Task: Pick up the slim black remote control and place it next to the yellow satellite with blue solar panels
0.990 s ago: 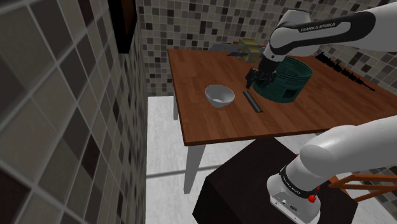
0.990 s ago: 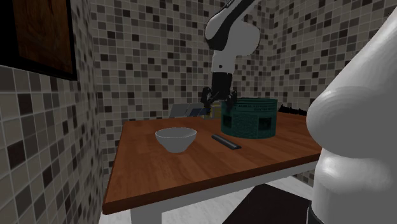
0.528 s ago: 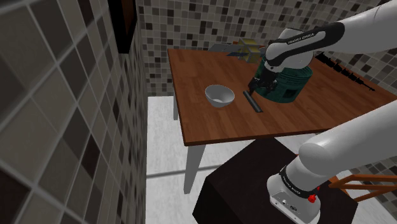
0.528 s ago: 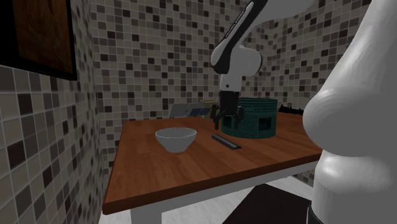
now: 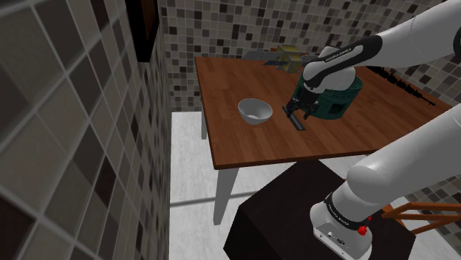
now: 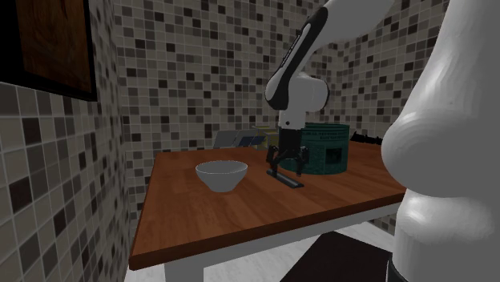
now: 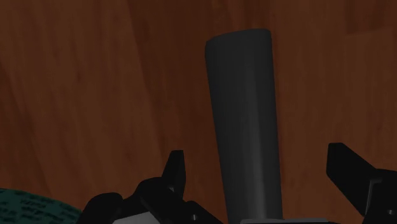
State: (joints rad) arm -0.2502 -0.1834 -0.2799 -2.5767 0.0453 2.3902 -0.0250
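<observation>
Progress is early: in the shoulder view the slim black remote control (image 5: 295, 119) lies flat on the brown wooden worktop (image 5: 236, 144), between a white bowl (image 5: 254, 110) and a dark green cylindrical container (image 5: 336, 92). The all-black tool (image 5: 299, 114) is low over it. The yellow satellite with blue solar panels (image 5: 284, 53) sits at the worktop's far edge, well apart. In the second exterior view the tool (image 6: 287, 167) hangs just above the remote (image 6: 287, 179); contact is hard to judge there. In the wrist view the fingers (image 7: 174, 167) stand apart, astride the remote (image 7: 245, 127) without touching it, holding nothing. Closing, lifting, carrying and placing are all left.
</observation>
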